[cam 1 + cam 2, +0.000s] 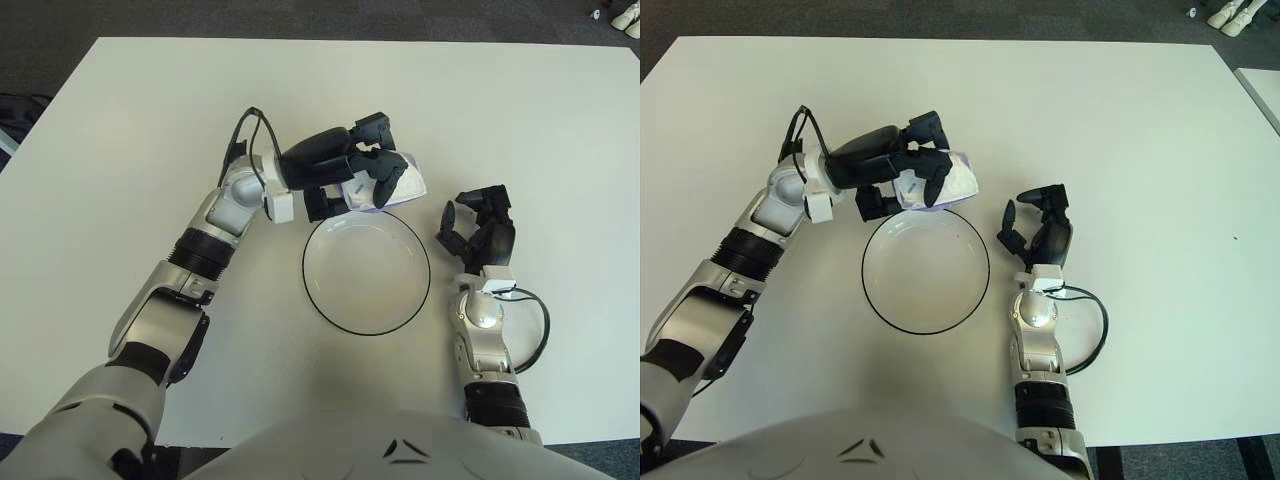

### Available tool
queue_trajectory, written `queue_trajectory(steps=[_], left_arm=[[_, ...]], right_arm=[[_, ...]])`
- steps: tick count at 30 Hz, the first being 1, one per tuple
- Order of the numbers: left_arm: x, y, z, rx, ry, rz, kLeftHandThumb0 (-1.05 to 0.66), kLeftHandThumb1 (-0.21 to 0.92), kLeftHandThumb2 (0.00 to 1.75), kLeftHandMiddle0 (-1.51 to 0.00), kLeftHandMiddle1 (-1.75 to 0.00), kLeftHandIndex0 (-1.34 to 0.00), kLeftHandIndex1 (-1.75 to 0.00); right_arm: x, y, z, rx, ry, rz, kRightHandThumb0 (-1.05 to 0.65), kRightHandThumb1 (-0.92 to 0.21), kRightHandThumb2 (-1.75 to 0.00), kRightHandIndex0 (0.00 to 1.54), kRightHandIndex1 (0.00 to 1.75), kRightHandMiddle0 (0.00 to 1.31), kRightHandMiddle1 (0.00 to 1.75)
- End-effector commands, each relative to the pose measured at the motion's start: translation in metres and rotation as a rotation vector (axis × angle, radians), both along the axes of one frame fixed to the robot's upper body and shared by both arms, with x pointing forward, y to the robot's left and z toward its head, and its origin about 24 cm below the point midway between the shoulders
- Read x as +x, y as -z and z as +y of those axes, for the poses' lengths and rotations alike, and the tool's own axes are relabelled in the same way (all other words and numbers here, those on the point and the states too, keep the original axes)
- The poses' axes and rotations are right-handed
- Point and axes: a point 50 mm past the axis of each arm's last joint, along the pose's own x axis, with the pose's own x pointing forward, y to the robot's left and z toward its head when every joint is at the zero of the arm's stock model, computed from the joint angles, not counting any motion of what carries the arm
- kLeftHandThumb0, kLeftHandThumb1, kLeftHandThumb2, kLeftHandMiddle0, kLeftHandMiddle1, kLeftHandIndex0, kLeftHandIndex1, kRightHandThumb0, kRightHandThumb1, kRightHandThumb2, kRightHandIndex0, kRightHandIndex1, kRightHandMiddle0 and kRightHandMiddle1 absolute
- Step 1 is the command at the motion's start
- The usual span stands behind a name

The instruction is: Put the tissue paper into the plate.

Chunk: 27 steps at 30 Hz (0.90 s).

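A white plate with a dark rim [366, 271] lies on the white table, empty. My left hand [358, 178] is shut on a white and pale purple tissue pack [398, 180] and holds it over the plate's far rim. The black fingers cover most of the pack's left side. My right hand [478, 226] shows just right of the plate with its fingers loosely spread and nothing in them.
The white table [130, 130] spreads wide around the plate. Dark floor lies beyond the table's far edge, with pale shoes [630, 15] at the top right corner. A black cable [535, 325] loops at my right wrist.
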Motion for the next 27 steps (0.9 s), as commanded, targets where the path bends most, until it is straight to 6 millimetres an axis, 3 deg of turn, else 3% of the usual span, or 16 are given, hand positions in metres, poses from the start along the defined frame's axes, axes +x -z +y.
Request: queue_trajectory(steps=[1, 27], left_arm=[[-0.002, 0.004, -0.002, 0.041, 0.016, -0.008, 0.0, -0.09, 1.75, -0.95, -1.66, -0.68, -1.75], [-0.011, 0.034, 0.002, 0.2, 0.066, 0.027, 0.0, -0.08, 1.72, -0.96, -1.6, -0.68, -1.75]], right_arm=[[-0.028, 0.047, 0.001, 0.006, 0.016, 0.237, -0.39, -0.63, -0.93, 0.48, 1.29, 0.37, 1.75], [-0.028, 0.051, -0.005, 0.004, -0.017, 0.316, -0.38, -0.7, -0.84, 0.49, 1.31, 0.32, 1.75]])
